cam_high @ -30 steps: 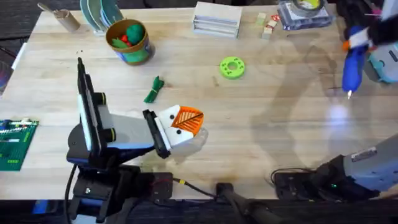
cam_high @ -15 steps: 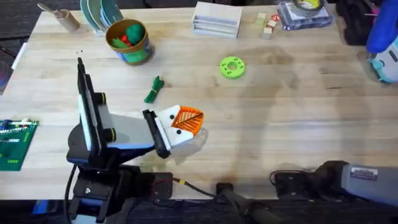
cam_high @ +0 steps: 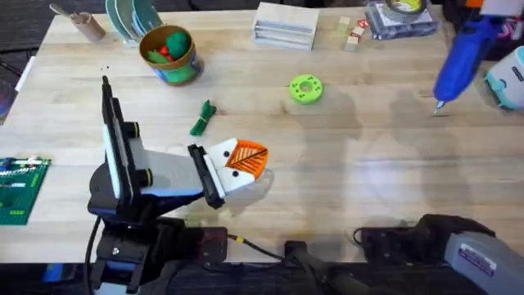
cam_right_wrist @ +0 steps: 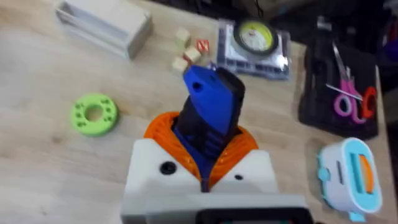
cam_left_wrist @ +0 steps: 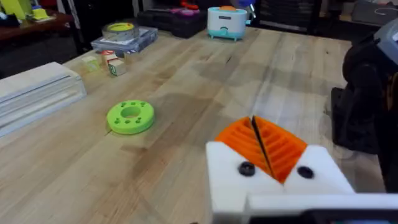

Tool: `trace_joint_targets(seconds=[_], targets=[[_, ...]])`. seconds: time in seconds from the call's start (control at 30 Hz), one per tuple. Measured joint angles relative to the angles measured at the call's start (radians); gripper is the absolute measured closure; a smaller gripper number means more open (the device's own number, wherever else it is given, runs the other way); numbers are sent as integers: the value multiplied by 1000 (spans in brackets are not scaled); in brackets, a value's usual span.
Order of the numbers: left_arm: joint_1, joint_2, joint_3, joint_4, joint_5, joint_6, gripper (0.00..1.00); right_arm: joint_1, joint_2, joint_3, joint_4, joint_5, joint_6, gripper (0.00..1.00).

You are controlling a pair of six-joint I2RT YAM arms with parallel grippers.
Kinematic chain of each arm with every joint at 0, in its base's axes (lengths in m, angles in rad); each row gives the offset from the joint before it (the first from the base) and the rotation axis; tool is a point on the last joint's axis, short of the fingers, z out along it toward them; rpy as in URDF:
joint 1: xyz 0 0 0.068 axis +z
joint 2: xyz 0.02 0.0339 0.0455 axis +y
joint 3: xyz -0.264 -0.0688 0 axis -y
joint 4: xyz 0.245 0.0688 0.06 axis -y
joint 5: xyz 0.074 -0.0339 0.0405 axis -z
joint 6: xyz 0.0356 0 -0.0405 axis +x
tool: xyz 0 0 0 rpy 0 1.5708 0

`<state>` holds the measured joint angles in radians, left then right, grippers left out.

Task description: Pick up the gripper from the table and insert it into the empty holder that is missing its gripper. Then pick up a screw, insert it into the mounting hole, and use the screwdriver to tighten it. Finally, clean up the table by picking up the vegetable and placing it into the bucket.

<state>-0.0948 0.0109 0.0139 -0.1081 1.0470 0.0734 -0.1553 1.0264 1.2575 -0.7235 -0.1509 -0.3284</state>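
Right gripper [cam_right_wrist: 205, 163] grasps the screwdriver [cam_high: 458, 59], raised over the table's [cam_high: 344, 180] far right. Left gripper [cam_high: 246, 160] rests clenched, pads together, near the front left. Vegetable [cam_high: 202, 119] lies just beyond it; bucket [cam_high: 169, 54] far left.

The light wooden table [cam_high: 344, 180] carries one bright blue-handled screwdriver [cam_high: 458, 61], one slim dark green toy vegetable [cam_high: 202, 119], one green plastic ring with small holes [cam_high: 305, 88] and one round yellow-rimmed bucket [cam_high: 169, 56]. There are four small wooden cubes [cam_high: 353, 34], one white rectangular block [cam_high: 286, 24] and one green circuit board [cam_high: 18, 190]. Two white grippers with orange ribbed pads are present, the left [cam_high: 243, 161] and the right [cam_right_wrist: 202, 163].
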Motion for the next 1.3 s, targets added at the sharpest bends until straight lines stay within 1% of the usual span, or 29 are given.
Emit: trace_joint_targets(seconds=[0.1, 0.2, 0.3, 0.47, 0.6, 0.87, 1.13, 1.3], targets=[[0, 0, 0, 0, 0, 1, 984, 49, -95, -110, 103, 0, 64, 974], [0, 0, 0, 0, 0, 2, 984, 121, -172, -217, 206, -16, 110, 974], [0, 0, 0, 0, 0, 2, 984, 192, -202, -290, 292, -31, 147, 974], [0, 0, 0, 0, 0, 2, 984, 299, -200, -367, 455, -39, 204, 974], [0, 0, 0, 0, 0, 2, 984, 361, -198, -384, 562, -42, 224, 974], [0, 0, 0, 0, 0, 2, 984, 449, -189, -410, 730, -45, 255, 974], [0, 0, 0, 0, 0, 2, 984, 552, -186, -419, 847, -50, 284, 974], [0, 0, 0, 0, 0, 2, 984, 631, -173, -419, 925, -100, 304, 974]])
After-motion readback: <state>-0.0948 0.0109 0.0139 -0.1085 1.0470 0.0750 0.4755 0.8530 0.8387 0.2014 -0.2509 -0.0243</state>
